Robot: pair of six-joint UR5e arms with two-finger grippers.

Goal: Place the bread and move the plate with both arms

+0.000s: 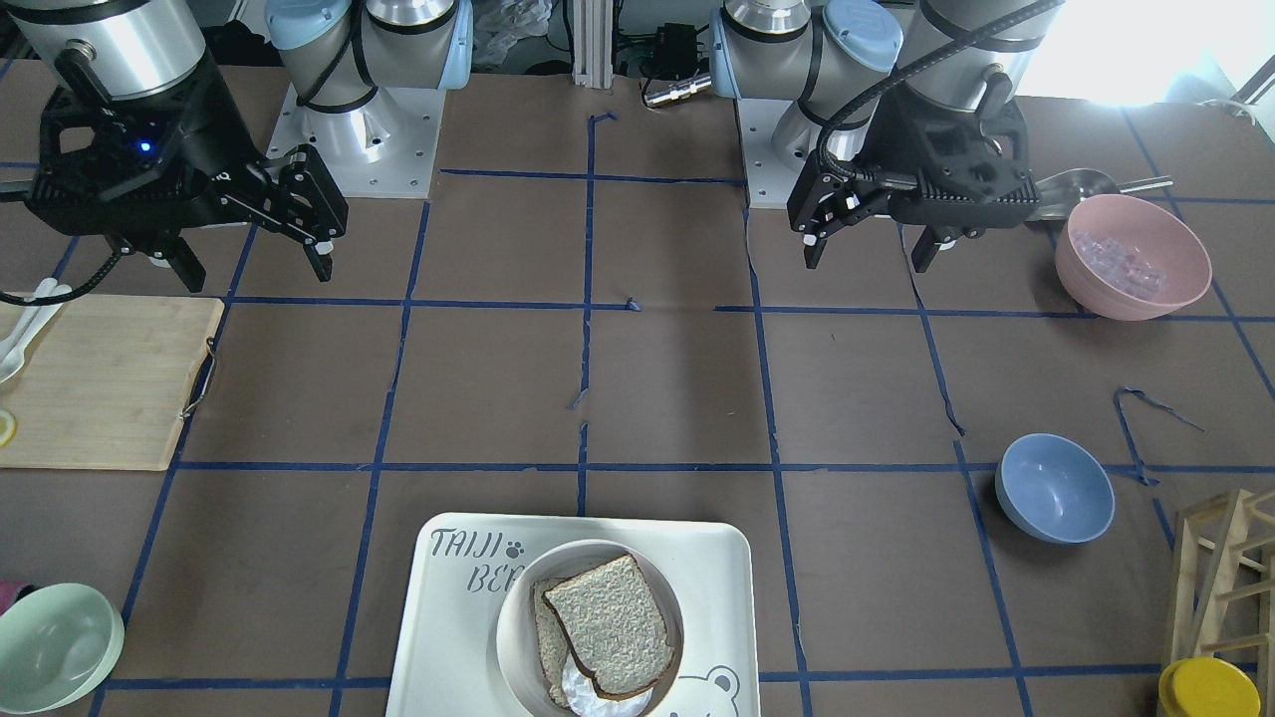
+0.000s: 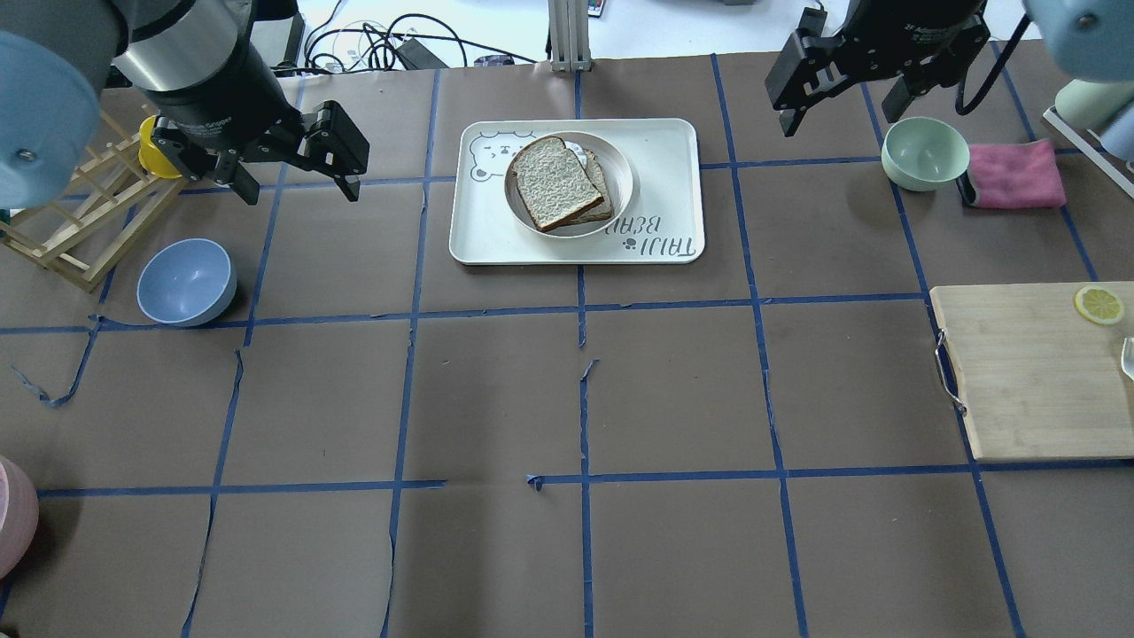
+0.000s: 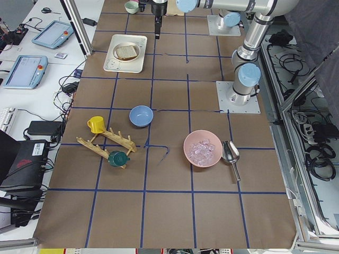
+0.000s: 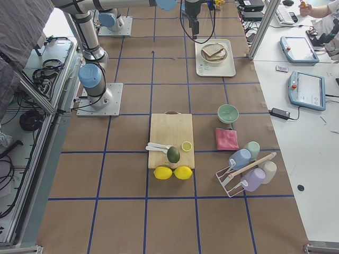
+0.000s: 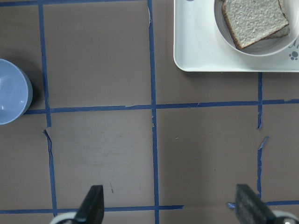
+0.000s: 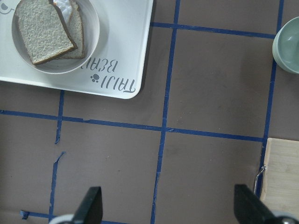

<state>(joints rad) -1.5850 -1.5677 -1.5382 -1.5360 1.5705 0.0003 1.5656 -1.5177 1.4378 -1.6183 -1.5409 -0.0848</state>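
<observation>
The bread (image 1: pixel 610 622), a thick slice with a dark brown crust, lies in the cream-white plate (image 1: pixel 513 627) on top of a second slice (image 1: pixel 548 637). The plate stands on the "TAIJI BEAR" tray (image 1: pixel 717 578). Overhead, the bread (image 2: pixel 554 182) and plate (image 2: pixel 625 173) sit at the table's far middle. My left gripper (image 2: pixel 301 190) is open and empty, above the table left of the tray. My right gripper (image 2: pixel 837 117) is open and empty, right of the tray. The left wrist view shows the bread (image 5: pixel 253 19); the right wrist view shows it (image 6: pixel 42 30) too.
A blue bowl (image 2: pixel 186 282) and a wooden rack (image 2: pixel 71 221) are at the left. A mint-green bowl (image 2: pixel 924 152) and a pink cloth (image 2: pixel 1014 175) are at the far right. A wooden cutting board (image 2: pixel 1036 368) lies at the right edge. A pink bowl (image 1: pixel 1133 256) stands near the left arm's base.
</observation>
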